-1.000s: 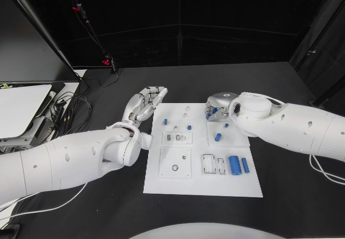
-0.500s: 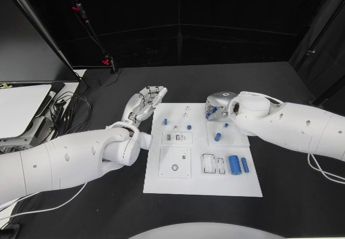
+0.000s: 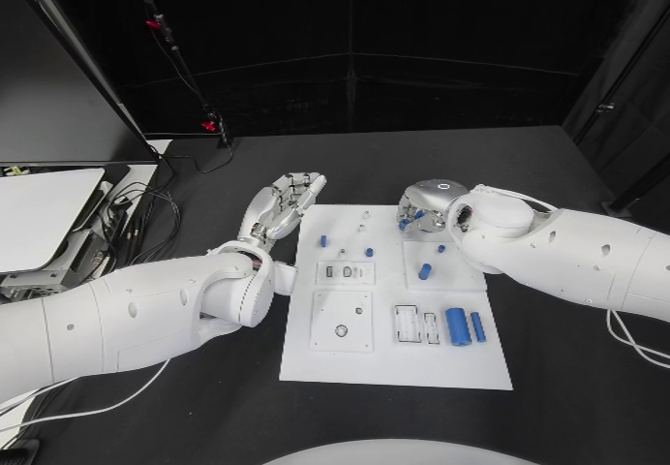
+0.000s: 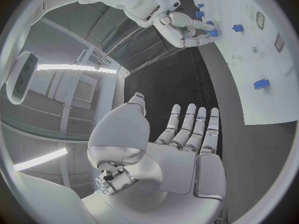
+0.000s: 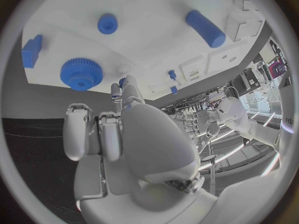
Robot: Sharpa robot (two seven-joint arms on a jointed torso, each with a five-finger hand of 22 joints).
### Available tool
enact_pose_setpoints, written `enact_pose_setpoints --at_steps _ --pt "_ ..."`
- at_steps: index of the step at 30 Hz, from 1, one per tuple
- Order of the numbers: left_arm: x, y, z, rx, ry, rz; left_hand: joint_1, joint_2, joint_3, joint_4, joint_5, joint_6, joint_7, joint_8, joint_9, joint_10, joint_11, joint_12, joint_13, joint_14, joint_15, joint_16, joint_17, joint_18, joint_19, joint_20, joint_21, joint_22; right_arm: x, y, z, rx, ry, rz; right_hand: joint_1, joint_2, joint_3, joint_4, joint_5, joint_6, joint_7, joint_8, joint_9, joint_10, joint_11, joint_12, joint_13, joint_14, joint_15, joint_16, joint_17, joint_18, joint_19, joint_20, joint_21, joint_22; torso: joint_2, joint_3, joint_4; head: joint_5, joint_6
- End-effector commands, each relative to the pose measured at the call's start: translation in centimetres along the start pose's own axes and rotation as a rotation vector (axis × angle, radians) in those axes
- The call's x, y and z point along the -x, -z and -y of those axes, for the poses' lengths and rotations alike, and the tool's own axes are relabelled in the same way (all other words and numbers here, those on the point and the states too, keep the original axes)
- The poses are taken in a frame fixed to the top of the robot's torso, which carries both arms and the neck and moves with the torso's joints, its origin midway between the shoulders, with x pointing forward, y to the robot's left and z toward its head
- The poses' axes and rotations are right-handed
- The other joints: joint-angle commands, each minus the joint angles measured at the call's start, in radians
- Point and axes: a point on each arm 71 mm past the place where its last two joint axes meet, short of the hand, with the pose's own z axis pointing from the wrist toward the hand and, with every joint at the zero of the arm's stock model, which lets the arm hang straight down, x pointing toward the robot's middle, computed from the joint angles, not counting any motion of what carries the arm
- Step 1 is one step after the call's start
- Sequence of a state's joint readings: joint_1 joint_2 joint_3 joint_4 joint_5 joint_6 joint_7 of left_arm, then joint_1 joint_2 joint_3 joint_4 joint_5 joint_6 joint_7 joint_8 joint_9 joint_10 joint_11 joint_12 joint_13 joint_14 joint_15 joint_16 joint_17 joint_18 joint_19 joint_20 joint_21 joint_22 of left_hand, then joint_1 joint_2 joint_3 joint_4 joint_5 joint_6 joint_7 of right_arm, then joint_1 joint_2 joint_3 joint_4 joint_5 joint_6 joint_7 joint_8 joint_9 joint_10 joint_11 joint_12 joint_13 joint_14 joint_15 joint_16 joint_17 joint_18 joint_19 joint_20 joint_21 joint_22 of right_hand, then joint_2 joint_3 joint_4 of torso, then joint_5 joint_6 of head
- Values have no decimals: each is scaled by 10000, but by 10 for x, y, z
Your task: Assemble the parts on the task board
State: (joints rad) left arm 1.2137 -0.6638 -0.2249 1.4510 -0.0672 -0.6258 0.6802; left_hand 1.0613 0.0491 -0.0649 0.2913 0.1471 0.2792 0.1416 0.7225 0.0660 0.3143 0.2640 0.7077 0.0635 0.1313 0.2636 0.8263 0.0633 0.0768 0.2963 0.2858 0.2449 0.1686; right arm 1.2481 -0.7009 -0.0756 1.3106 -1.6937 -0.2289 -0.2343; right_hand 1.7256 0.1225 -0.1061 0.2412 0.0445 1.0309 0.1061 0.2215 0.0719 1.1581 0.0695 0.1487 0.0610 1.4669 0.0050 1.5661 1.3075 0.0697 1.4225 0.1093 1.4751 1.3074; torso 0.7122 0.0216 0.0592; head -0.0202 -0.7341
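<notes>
At the middle of the black table [image 3: 559,155] the flat white rectangular task board [image 3: 398,360] is lying, with the two white arms reaching in from either side.

Left hand [image 3: 284,205]: the silver hand is hovering just beside the board's far left corner, over the dark tabletop. Its fingers [image 4: 187,124] are lying straight, side by side, and holding nothing, as the left wrist view confirms.

Right hand [image 3: 423,208]: the silver hand is sitting over the board's far right corner. Its fingers [image 5: 99,129] are curling in. The right wrist view is showing something small and blue at its fingertips, but the grip cannot be told from these views; whether a part is being held remains uncertain.

Parts on the board:
- a large blue cylinder [image 3: 455,321] is lying near the right edge, with a slimmer blue cylinder [image 3: 477,326] just beside it;
- a short blue peg [image 3: 424,271] is resting on the right-hand raised white tile;
- a small blue piece [image 3: 322,239] is lying near the left edge, and another small blue stud [image 3: 369,252] is sitting toward the middle;
- a blue toothed gear [image 5: 81,74] is lying near the right hand, seen in the right wrist view.
</notes>
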Motion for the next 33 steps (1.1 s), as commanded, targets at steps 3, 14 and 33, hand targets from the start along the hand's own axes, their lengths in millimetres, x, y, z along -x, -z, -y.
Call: enact_pose_setpoints --at_steps 3,14,33 --pt "0 3 21 -2872 29 -98 4 72 -44 7 44 74 1554 -54 -2 48 9 -24 8 60 -13 9 11 191 11 33 30 -9 16 4 -9 783 -410 1653 58 -23 25 61 32 331 119 -32 79 126 6 -104 -10 1039 21 47 2633 -205 88 -26 70 551 -4 -8 7 54 75" --pt "-1 2 20 -2867 29 -103 19 86 -54 3 67 77 1554 -59 -3 52 9 -25 8 62 -13 10 11 190 8 32 33 -9 20 -9 -23 1254 -745 1799 78 -67 38 108 32 359 124 -75 65 162 19 -202 -12 1039 32 47 2633 -215 112 -11 87 595 11 -3 11 195 182" --pt "-2 2 19 -2853 73 -154 18 89 -59 6 69 77 1554 -60 -3 54 9 -25 8 63 -13 10 11 190 7 32 34 -10 16 -43 -31 1027 -702 1577 297 -111 194 134 35 408 180 -214 25 253 66 -460 -9 1039 77 47 2633 -235 164 22 124 694 30 11 43 380 120"
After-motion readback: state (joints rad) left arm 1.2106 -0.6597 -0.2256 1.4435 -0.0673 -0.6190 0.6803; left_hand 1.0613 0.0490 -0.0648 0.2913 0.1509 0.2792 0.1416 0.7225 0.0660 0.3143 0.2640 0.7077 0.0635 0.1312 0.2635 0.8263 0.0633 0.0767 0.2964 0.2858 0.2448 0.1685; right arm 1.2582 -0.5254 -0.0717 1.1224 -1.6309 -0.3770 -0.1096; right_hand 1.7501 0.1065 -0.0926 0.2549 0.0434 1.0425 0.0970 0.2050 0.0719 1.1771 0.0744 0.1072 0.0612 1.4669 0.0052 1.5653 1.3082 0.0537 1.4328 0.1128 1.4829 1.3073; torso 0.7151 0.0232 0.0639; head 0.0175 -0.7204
